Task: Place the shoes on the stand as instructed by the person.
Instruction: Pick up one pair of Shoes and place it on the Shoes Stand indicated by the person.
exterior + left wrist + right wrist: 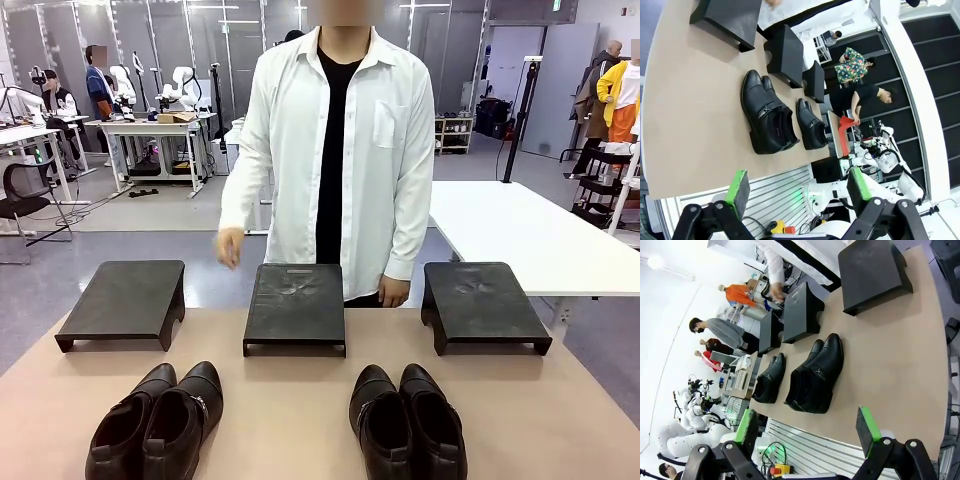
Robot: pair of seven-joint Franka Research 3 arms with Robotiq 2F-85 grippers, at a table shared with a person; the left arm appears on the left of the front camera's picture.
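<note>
The person (335, 160) in front of me wears a long-sleeved white shirt (285, 150), collared and left unbuttoned all the way down, with a square chest pocket (391, 124) stitched on one side, over a plain black T-shirt (333, 200). The robot's left pincer (799, 189) has two fingers built of matte black links joined at round pivot pins, each tip faced with a bright green pad (737, 192). The right pincer (807, 426) looks like its twin, with the same black jointed links, round pins and a green pad (866, 426) on each fingertip.
</note>
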